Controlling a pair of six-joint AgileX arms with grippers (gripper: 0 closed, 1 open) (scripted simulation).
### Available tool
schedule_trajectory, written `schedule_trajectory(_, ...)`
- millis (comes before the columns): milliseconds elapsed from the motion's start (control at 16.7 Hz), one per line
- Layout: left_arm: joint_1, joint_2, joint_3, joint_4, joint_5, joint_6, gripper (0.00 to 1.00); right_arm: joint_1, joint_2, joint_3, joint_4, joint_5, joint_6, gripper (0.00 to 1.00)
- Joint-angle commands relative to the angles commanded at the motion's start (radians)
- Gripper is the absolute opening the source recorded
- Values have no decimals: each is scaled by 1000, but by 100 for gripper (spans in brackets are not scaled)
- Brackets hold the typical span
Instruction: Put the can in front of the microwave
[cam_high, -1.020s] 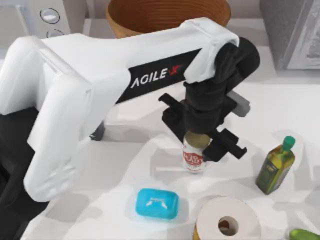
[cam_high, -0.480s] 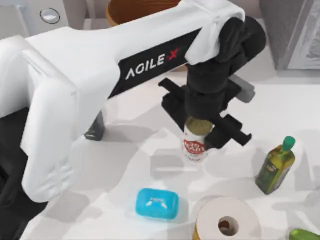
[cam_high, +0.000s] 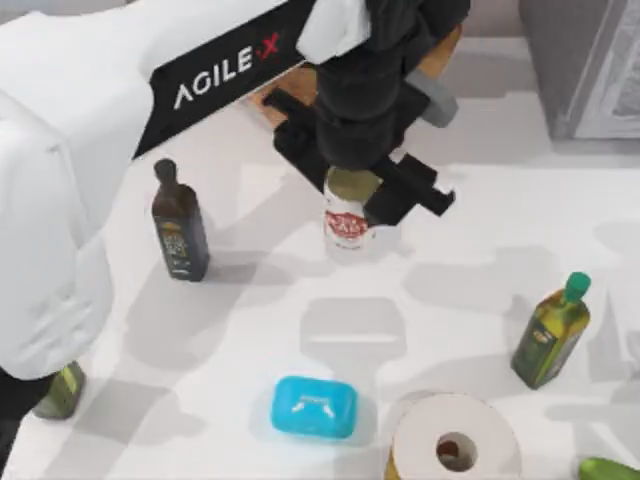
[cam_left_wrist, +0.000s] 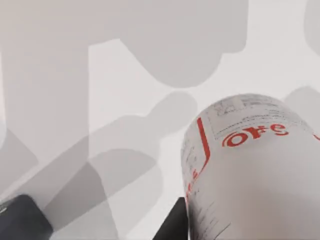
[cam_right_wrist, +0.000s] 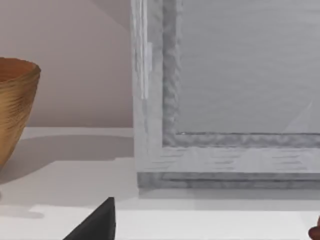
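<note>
My left gripper (cam_high: 352, 195) is clamped on the can (cam_high: 348, 222) — fingers pressed to either side just below its gold lid — holding it upright above the table (cam_high: 470, 260), toward the far edge, between the dark bottle (cam_high: 179, 222) and the grey box (cam_high: 585, 65).

- Even, bright, shadowless-source light falls from above; the white worktop (cam_high: 480, 250) shows no glare.
- Soft grey overlapping shadows of the left arm (cam_high: 120, 120) spread across the worktop in the top view.
- In the left wrist view the can (cam_left_wrist: 255, 170) looms close, its lettering slightly soft.
- Edges look faintly blurred throughout.
</note>
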Motion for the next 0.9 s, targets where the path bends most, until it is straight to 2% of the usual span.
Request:
schedule_trajectory(180,193,-79,10,20,-73,33,0,0,0,0,0,0,0,100)
schedule_trajectory(360,463,-128,-32,35,-91,74,0,0,0,0,0,0,0,100)
schedule_trajectory(540,695,-130,-124,45,-38,124,0,0,0,0,0,0,0,100)
schedule_trajectory(660,799,-114,-190,48,15,157,0,0,0,0,0,0,0,100)
schedule_trajectory(900,882,-88,-257,49,75,188,0,0,0,0,0,0,0,100)
